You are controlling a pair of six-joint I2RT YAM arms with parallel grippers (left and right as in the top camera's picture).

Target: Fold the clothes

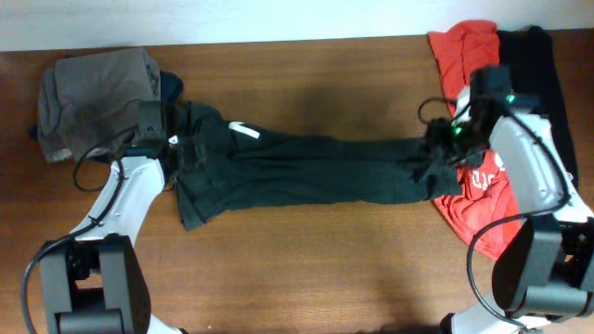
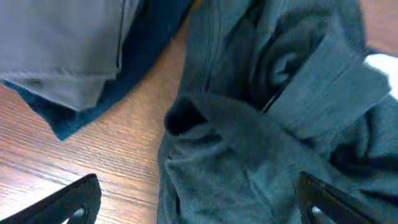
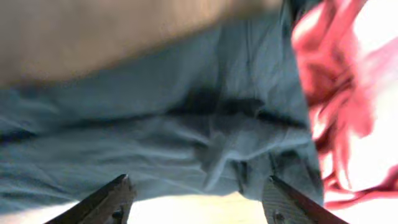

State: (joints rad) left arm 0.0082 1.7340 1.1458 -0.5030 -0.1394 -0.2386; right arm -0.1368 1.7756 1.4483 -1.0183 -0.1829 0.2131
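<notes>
Overhead: dark garment (image 1: pixel 297 172) lies stretched out, left fingers (image 2: pixel 74 199) and right fingers (image 3: pixel 109 200) apart; folding next likely needs an edge grip.

You have a long dark garment (image 1: pixel 306 172) lying across the middle of the table (image 1: pixel 306 269). It stretches from left to right and is full of wrinkles (a small white mark (image 1: pixel 245 130) sits near its left end). The left end is wider and bunched up. At the far left corner you see a folded grey garment (image 1: pixel 97 97) resting on a navy cloth (image 1: pixel 173 86). By the right edge lies a crumpled red cloth (image 1: pixel 461 51), and the dark garment's right end touches it. A black garment (image 1: pixel 543 83) lies just beside the red one, at the far right corner.
</notes>
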